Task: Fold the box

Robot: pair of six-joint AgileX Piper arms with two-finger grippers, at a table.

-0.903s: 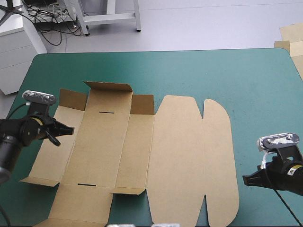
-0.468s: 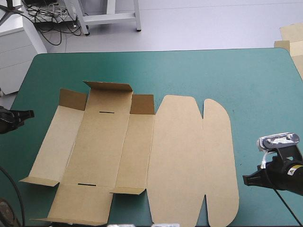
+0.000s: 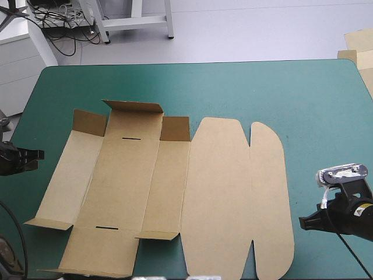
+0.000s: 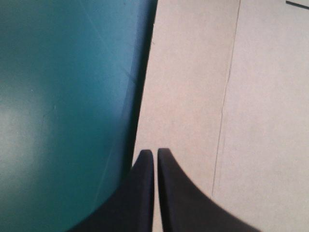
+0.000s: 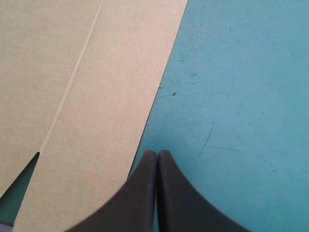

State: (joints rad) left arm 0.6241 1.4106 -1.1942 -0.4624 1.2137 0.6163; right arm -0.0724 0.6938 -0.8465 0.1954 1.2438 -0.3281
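The brown box lies as a flat cut sheet across the middle of the table. Small flaps along its far edge stand up a little, and so do the flaps at its near left corner. My left gripper is at the table's left edge, shut and empty, a short way off the box's left panel. In the left wrist view that gripper points at the left edge of the box. My right gripper hovers shut above the cover just beyond the box's right edge. In the right wrist view this gripper has the rounded lid panel of the box ahead of it.
Bare teal-green cover stretches across the far side and the right of the table. More brown board shows beyond the table's far right corner.
My left arm has pulled back from above the box's left panel to the table's left edge, where only its tip shows. The box and my right arm have not moved.
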